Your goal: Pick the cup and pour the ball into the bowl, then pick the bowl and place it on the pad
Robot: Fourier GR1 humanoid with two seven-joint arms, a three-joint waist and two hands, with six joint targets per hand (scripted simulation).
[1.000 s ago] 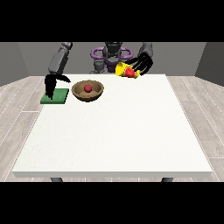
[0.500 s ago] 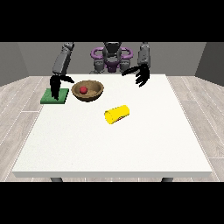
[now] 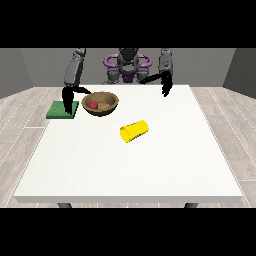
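Table (image 3: 150, 165): plain white top, no pattern. Cup (image 3: 134, 131): yellow with a red patch on its side, a slightly deeper yellow inside its mouth. Bowl (image 3: 100, 104): brown, darker on the inner wall. Ball (image 3: 93, 105): red. Pad (image 3: 59, 110): flat green. Both hands were black: the hand at the view's left (image 3: 67, 96) and the hand at the view's right (image 3: 165, 86). Forearms grey. Robot torso (image 3: 128, 67): grey with purple rings. Floor (image 3: 22, 107): pale grey wood-plank pattern. Walls grey.
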